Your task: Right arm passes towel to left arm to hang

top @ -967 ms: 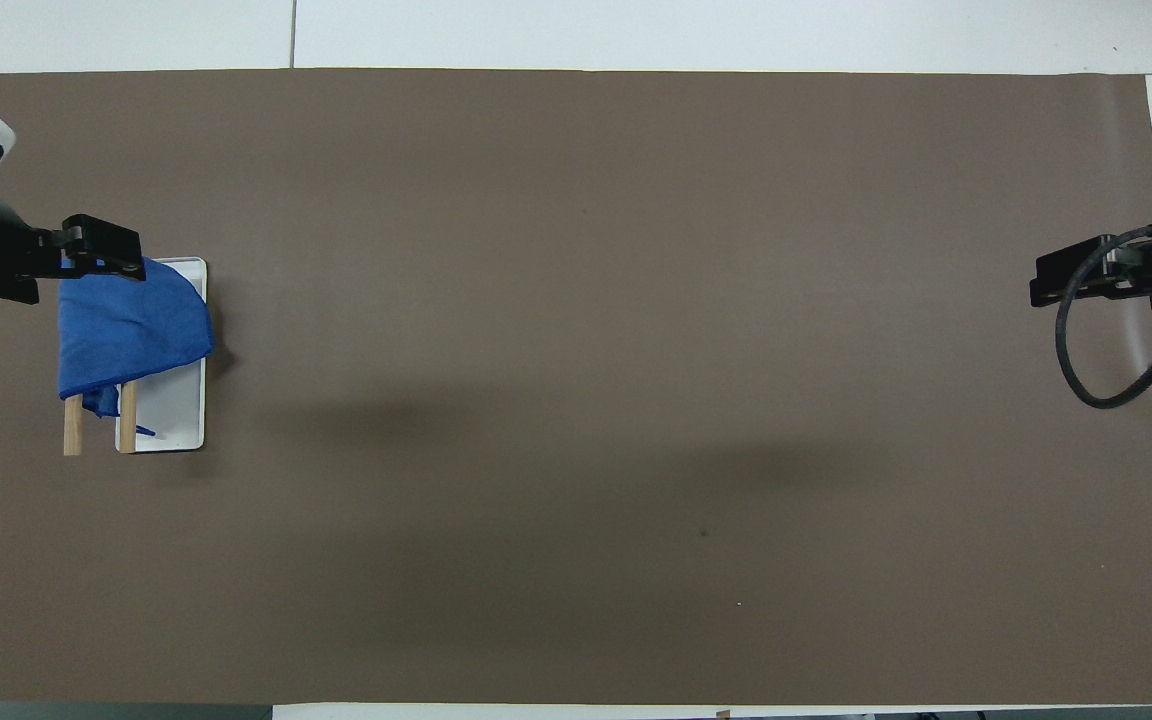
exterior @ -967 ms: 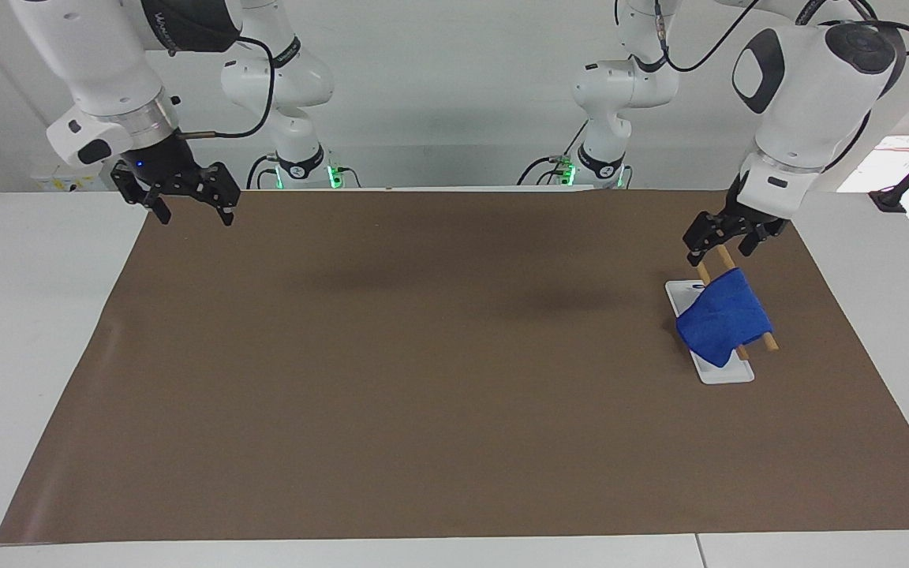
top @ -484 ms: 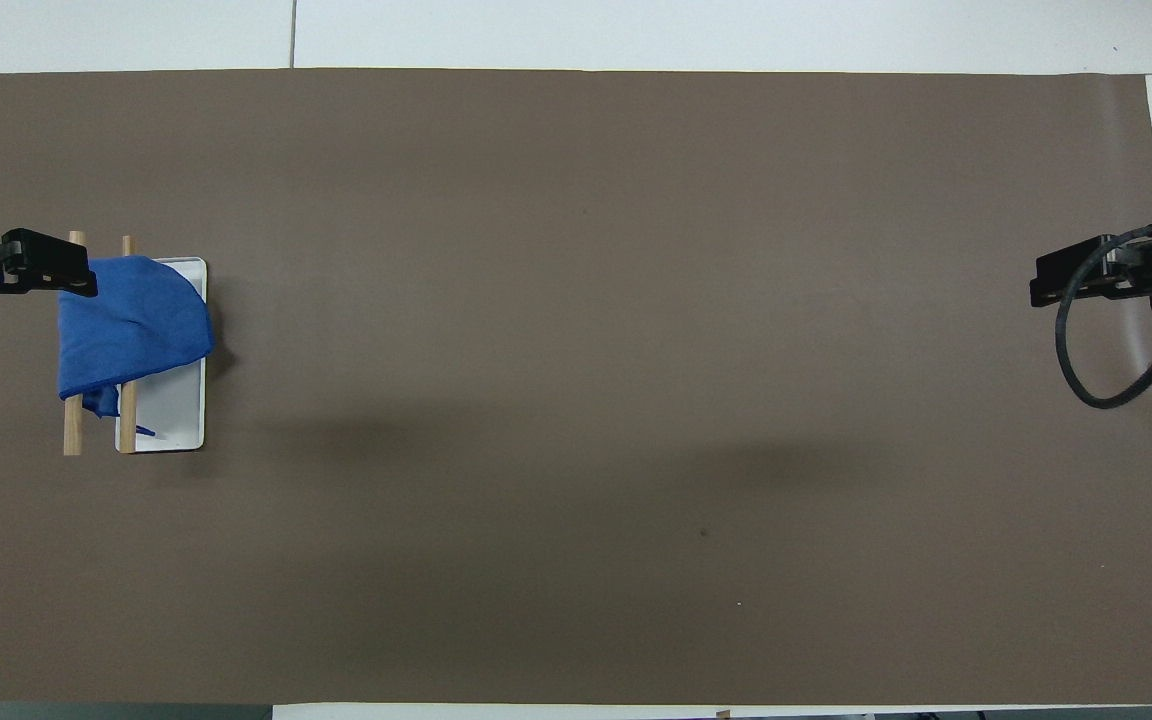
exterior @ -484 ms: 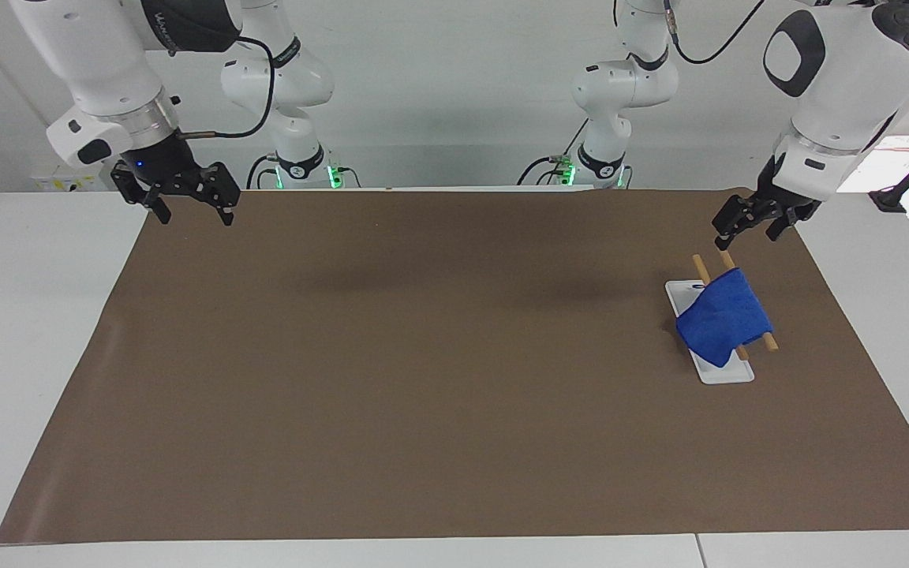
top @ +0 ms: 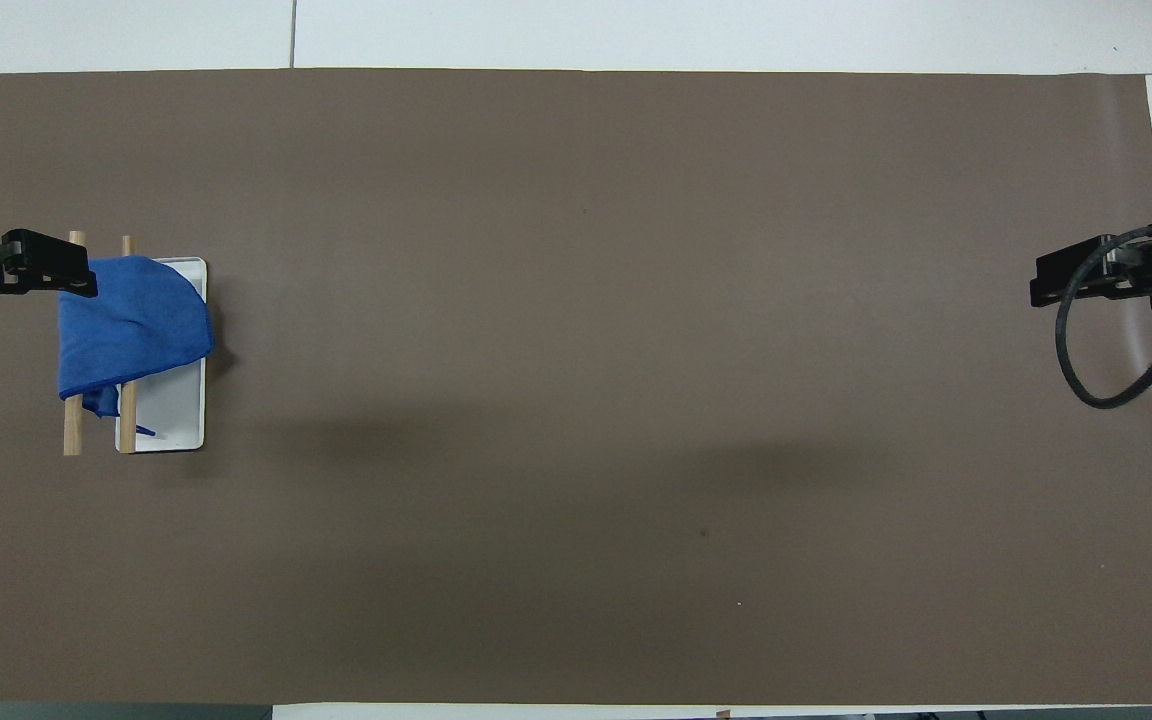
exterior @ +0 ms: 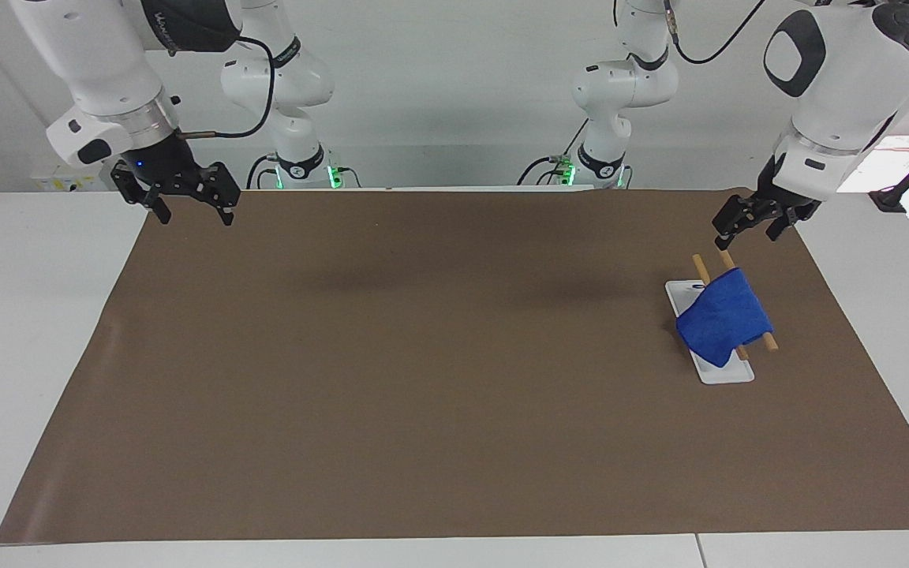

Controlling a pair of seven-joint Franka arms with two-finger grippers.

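The blue towel (exterior: pixel 723 315) hangs draped over the two wooden rods (exterior: pixel 770 341) of a small rack with a white base (exterior: pixel 727 372), at the left arm's end of the table. It also shows in the overhead view (top: pixel 131 320). My left gripper (exterior: pixel 746 237) is open and empty, raised in the air over the towel's outer edge, apart from the towel. It shows in the overhead view (top: pixel 46 272) beside the towel's edge. My right gripper (exterior: pixel 195 217) is open and empty, raised over the mat near the middle of its side edge at the right arm's end, where the arm waits (top: pixel 1106 272).
A brown mat (exterior: pixel 423 355) covers most of the white table (exterior: pixel 28 315). The rack's base (top: pixel 176 420) and rods (top: pixel 72 435) stand on the mat. A black cable (top: pixel 1076 350) loops from the right wrist.
My left gripper rose and drew back sideways toward the left arm's end of the table during the first half second, then stayed still. The towel stays on the rods. The right arm has not moved.
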